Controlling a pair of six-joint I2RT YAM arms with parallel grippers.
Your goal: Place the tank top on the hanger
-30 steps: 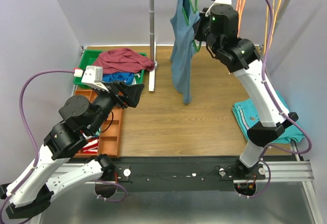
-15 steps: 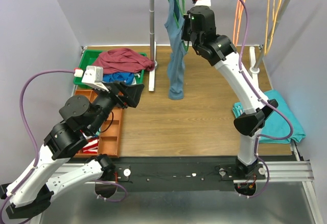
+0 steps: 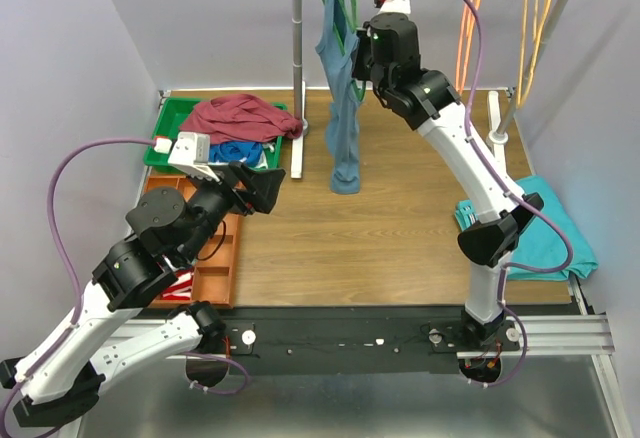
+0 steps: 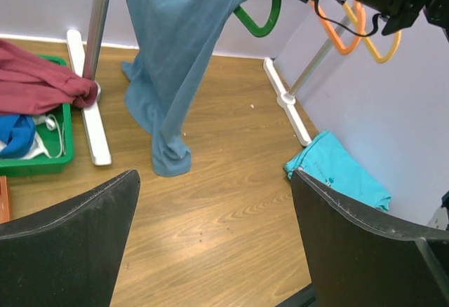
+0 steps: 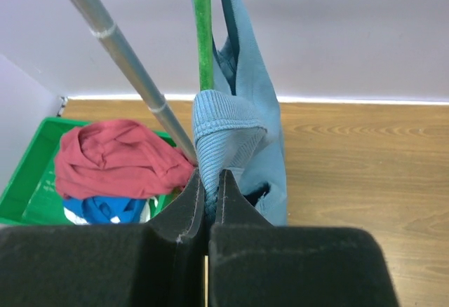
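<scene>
The slate-blue tank top (image 3: 342, 118) hangs from the dark-green hanger (image 3: 343, 3) at the top of the overhead view, its hem just above the wooden table. It also shows in the left wrist view (image 4: 172, 48) with the hanger (image 4: 261, 21). My right gripper (image 5: 210, 177) is shut on a ribbed strap of the tank top (image 5: 224, 135), right below the green hanger arm (image 5: 202, 26). My left gripper (image 4: 214, 195) is open and empty, high over the table's left side (image 3: 262, 186).
A metal stand pole (image 3: 297, 58) rises beside the hanger. A green bin (image 3: 170, 123) holds a maroon garment (image 3: 240, 116). An orange tray (image 3: 215, 263) sits at the left. Orange (image 3: 468, 18) and yellow (image 3: 533, 18) hangers hang at the right; a teal cloth (image 3: 530, 228) lies below.
My right gripper has carried the tank top and hanger leftward and down toward the pole. My left arm has shifted slightly to the right.
</scene>
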